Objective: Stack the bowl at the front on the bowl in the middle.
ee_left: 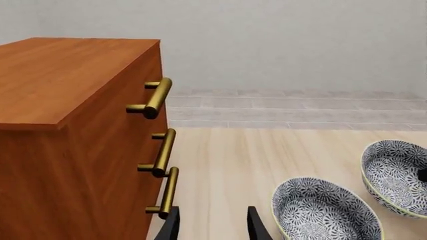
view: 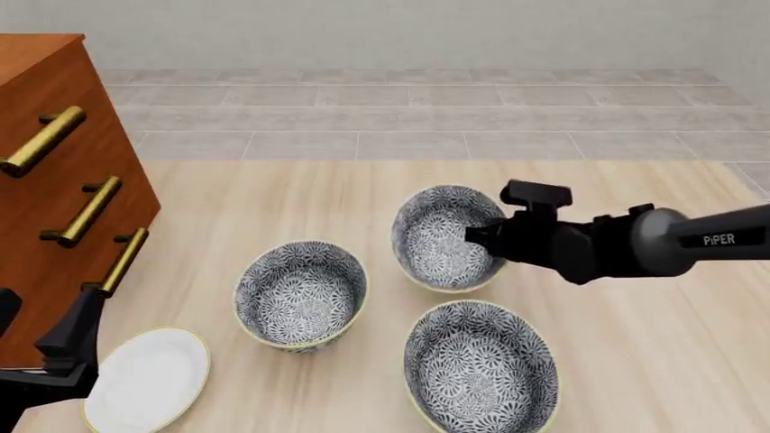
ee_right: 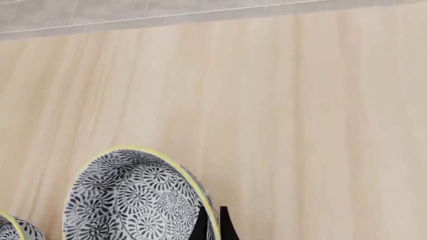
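Note:
Three look-alike floral bowls stand on the table. The bowl at the front point(view: 481, 368) is nearest me, right of centre, with no gripper on it. The bowl in the middle point(view: 301, 293) point(ee_left: 327, 211) lies further left, halfway back. The farthest bowl point(view: 439, 236) point(ee_right: 133, 200) point(ee_left: 395, 175) is tilted, and my right gripper point(view: 478, 236) point(ee_right: 211, 227) is shut on its right rim. My left gripper point(view: 42, 329) point(ee_left: 213, 227) hangs open at the front left, beside the drawers, holding nothing.
A wooden drawer cabinet point(view: 60, 180) point(ee_left: 60, 125) with brass handles point(ee_left: 157, 97) stands at the left, close to my left gripper. A flat white plate point(view: 147, 377) lies at the front left. Tiled floor and a wall lie beyond the table.

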Motion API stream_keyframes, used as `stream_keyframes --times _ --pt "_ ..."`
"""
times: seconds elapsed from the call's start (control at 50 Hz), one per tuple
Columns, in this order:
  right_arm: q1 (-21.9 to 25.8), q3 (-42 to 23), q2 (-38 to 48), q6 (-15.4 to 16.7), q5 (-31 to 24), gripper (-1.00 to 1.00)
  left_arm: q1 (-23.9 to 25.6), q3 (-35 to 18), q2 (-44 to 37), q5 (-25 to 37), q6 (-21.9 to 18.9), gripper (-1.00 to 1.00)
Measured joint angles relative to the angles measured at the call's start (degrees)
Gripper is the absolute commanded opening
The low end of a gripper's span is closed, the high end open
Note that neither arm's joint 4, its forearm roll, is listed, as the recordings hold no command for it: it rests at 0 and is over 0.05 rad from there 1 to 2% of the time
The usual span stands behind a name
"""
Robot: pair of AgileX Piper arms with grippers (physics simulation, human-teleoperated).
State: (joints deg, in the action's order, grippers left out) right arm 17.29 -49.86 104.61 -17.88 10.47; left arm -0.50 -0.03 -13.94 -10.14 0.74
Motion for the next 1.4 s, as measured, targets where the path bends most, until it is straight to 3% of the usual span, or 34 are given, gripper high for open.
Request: stream_keyframes --times 0.66,1.4 --pt "1.85 -1.63 -14.74 -0.13 -7.52 -1.0 0.45 -0.02 -0.4 -0.18 0.43 1.0" --pt "11.49 -10.57 -15.05 -0.28 -13.55 -1.0 0.42 -0.44 3.06 2.51 1.29 1.0"
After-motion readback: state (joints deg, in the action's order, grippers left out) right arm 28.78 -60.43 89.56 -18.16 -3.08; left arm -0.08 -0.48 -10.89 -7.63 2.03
